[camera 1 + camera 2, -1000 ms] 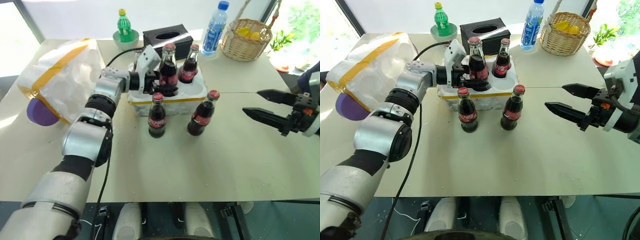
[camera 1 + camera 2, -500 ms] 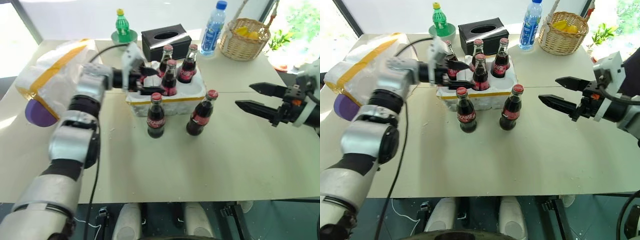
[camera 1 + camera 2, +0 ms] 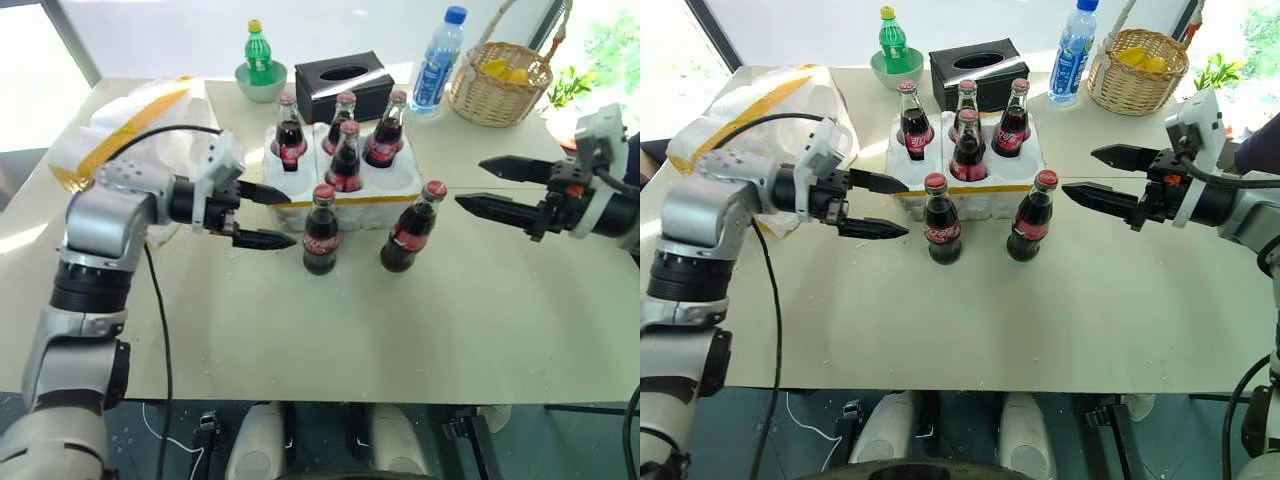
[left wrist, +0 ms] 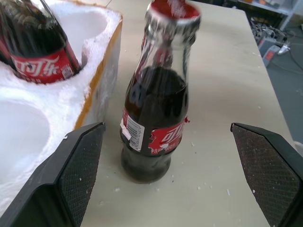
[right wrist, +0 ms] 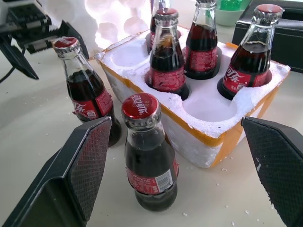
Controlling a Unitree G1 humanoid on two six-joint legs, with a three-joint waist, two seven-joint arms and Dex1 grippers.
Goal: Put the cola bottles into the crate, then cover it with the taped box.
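Four cola bottles (image 3: pixel 967 145) now stand in the crate (image 3: pixel 965 185), three along its far row and one in the middle of the near row. A second ago our left gripper (image 3: pixel 875 205) was over the crate with that middle bottle between its fingers; it has since let go and drawn back toward us, and it now hangs empty beside the crate's left end with its fingers spread wide. Two bottles are left on the tabletop (image 3: pixel 1060 320), just in front of the crate: the left-hand bottle (image 3: pixel 940 222) and the right-hand bottle (image 3: pixel 1030 218). Our left wrist view looks straight at the left-hand bottle, framed between the open fingers, so we judge it the next pick for that arm. Our right gripper (image 3: pixel 1100 175) waits to the right of the bottles, fingers also spread and holding nothing, having edged a little toward them. Two wells at the crate's near corners are free. The taped box (image 3: pixel 770 100) lies at the left behind our left arm, untouched; covering can only follow once the last two bottles are seated.
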